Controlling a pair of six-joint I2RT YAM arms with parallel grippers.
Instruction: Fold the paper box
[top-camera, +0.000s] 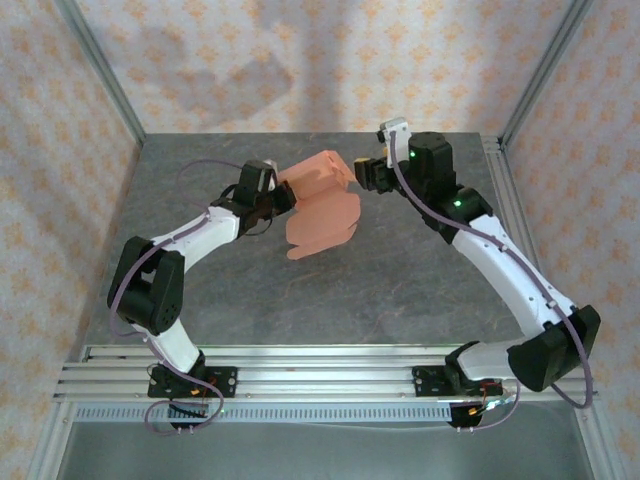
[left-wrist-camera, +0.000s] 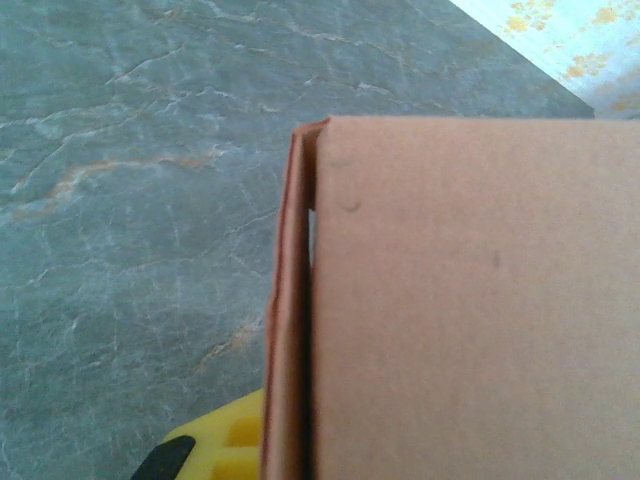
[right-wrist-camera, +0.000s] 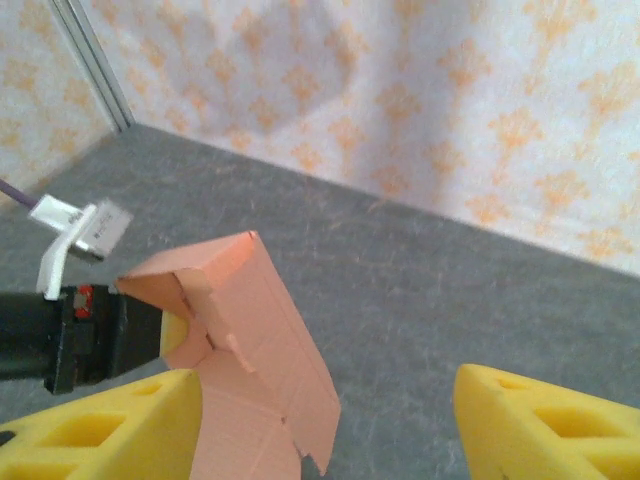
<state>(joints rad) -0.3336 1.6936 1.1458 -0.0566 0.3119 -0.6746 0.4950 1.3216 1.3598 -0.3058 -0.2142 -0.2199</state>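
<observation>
— Yellow fingers (right-wrist-camera: 100, 430) of the right pincer (right-wrist-camera: 328, 390) come first in its wrist view: two ribbed plastic wedges, both cut off by the bottom edge
— How do they stand?
— Wide apart, gripping nothing. A lower flap of the paper box (right-wrist-camera: 260, 330) shows past one finger, and I cannot tell whether it touches
— How many boxes?
— One, of salmon-orange thin card, part folded, with a squared corner on top and loose rounded flaps below. It is up in the air over the middle of the bench (top-camera: 400, 290), between the two pincers
— And the left pincer (top-camera: 283, 200)?
— Closed tight on the box's left end. In its own wrist view the card hides nearly all of it, and only a bit of one yellow finger (left-wrist-camera: 225, 445) shows beside a doubled card edge
— Further back?
— Grey, stone-veined bench top, one metal frame post (right-wrist-camera: 95, 65) in the corner, then the wall (right-wrist-camera: 450, 100), pale paper with orange motifs. One purple cable (right-wrist-camera: 15, 193) is cut off at the left edge, beside a white bracket (right-wrist-camera: 85, 235) on the left pincer's body
</observation>
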